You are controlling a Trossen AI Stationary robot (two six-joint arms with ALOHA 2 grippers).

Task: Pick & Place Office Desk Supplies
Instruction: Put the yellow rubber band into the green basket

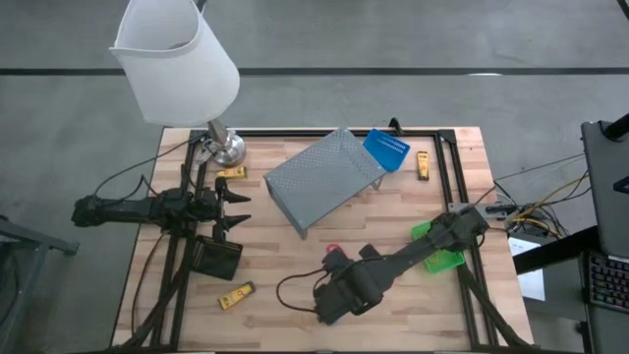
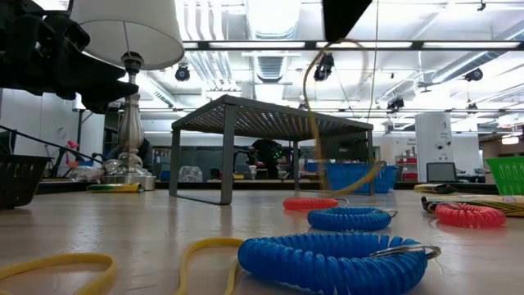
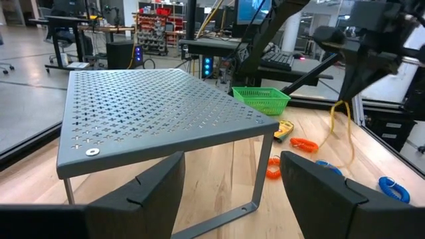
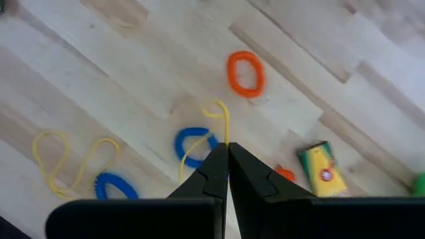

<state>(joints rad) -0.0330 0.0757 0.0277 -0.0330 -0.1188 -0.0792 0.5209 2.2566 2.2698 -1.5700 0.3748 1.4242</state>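
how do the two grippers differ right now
The left gripper is open, its fingers spread and empty; the right gripper is shut on a thin yellow band. The left gripper points at the grey perforated stand; the right gripper hangs above the coil loops on the wooden table. Both have dark fingers.

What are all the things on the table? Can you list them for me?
White-shaded lamp with metal base: one, left corner.
Perforated metal shelf: one, grey, middle of the table.
Square bins: three; blue bin beside the shelf, green bin under the right arm, black bin on the left.
Yellow oblong pieces: four; by the lamp, by the blue bin, near the black bin, near the coiled loops.
Coiled loops: two blue, two red-orange, near the right arm.
Thin yellow cord: one hanging, another lying flat.
Left tool: open, beside the shelf.
Right tool: shut on the hanging cord.
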